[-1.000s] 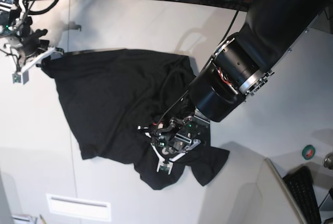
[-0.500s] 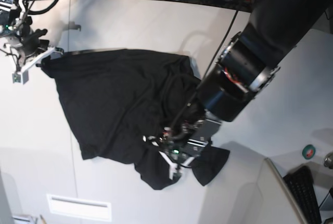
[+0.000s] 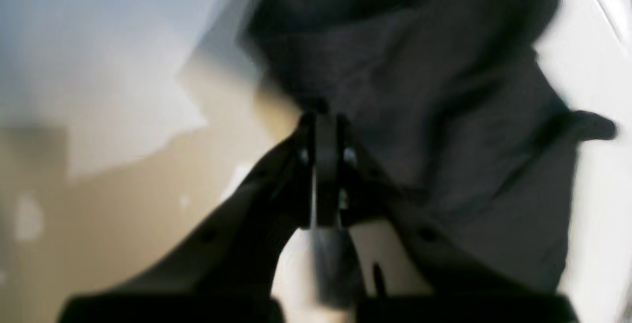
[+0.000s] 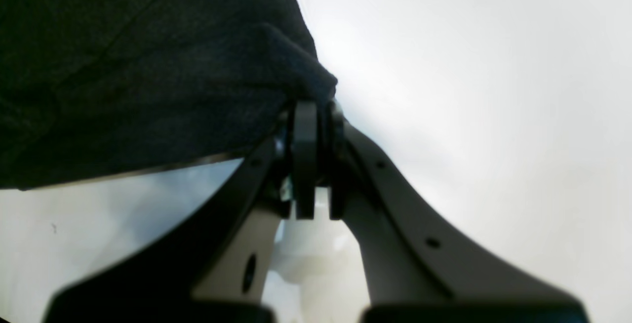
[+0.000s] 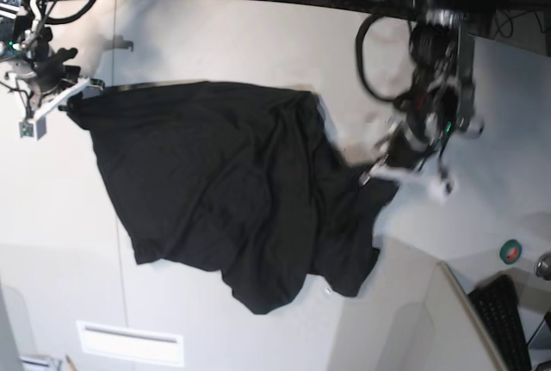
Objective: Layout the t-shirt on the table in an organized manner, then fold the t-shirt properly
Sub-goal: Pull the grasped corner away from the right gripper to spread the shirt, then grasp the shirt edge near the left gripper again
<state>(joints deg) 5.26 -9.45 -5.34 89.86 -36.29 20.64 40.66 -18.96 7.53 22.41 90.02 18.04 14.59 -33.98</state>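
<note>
Left pincer (image 5: 372,173): jaws pressed together on a fold of the black t-shirt (image 5: 215,182), at the shirt's edge farthest from the right pincer; in the left wrist view (image 3: 318,115) the cloth bunches right at the tips and hangs away behind them, blurred. Grip looks placed there to draw that side outward, off the crumpled heap

Right pincer (image 5: 76,94): jaws shut on the opposite corner of the t-shirt; the right wrist view (image 4: 313,100) shows a small nub of cloth pinched between the tips, the rest of the fabric falling off to one side. Judged to be the anchor, holding its corner fixed so a pull from the other arm stretches the cloth flat

T-shirt: lies on the table (image 5: 215,35), spread between the two pincers; fairly smooth near the right pincer, heavily wrinkled and doubled over toward the left pincer, with a loose lobe trailing toward the table's near edge. No coloured print shows; plain black side up, or print hidden in folds, cannot tell

Table: pale top, thin seam running across it beneath the shirt

Stage, as a judgement: laying out is under way, folding not yet begun; the bunched half wants more tension before it lies square
</note>
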